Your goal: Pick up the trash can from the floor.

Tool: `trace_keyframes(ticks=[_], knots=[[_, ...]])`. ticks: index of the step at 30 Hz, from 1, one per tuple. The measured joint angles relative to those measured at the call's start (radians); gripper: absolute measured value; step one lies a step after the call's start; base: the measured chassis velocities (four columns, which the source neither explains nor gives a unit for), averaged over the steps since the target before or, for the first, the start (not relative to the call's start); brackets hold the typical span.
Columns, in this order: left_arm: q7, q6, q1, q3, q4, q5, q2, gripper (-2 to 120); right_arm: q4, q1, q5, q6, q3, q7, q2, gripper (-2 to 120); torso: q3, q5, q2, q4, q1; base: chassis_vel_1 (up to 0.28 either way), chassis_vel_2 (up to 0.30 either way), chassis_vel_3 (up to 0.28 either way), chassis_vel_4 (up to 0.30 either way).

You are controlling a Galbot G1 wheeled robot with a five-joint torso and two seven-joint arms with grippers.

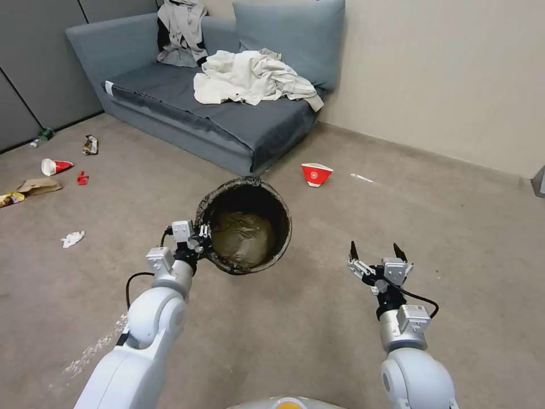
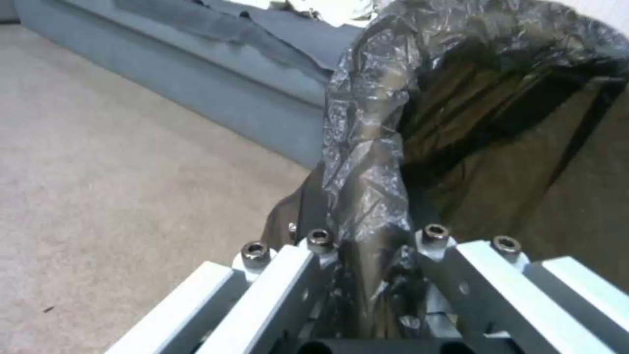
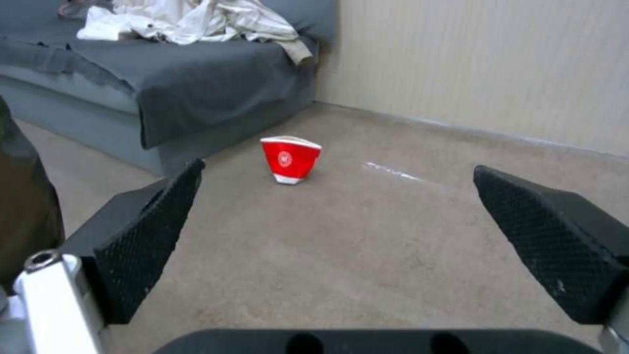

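Gripping trash can [image 1: 244, 227] by one rim edge only with left pincer [image 1: 201, 236], clenched on bag [image 2: 367, 196] and rim, tilting mouth-up above floor [image 1: 318, 341]; risking bag slipping off, can dropping; right pincer [image 1: 377, 255] idling released near right side.

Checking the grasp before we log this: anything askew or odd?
The trash can hangs tilted, mouth toward the head camera, held one-sidedly by the left gripper pinching its bagged rim. The right gripper is open, apart. Litter on the floor.
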Motion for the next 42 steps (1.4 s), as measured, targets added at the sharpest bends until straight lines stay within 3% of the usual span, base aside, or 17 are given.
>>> trace_keyframes(ticks=[22,42], knots=[[0.011,-0.045,0.202,-0.012,-0.12,0.05,-0.054,5,0.018,0.007,0.0,-0.003,-0.002,0.008,0.007,100,0.0,0.0,0.0,0.0,0.0,0.0,0.0,0.0,0.0],[0.011,-0.042,0.216,-0.014,-0.138,0.049,-0.058,5,0.024,0.0,0.002,-0.001,-0.001,0.01,0.009,100,0.0,0.0,0.0,0.0,0.0,0.0,0.0,0.0,0.0]])
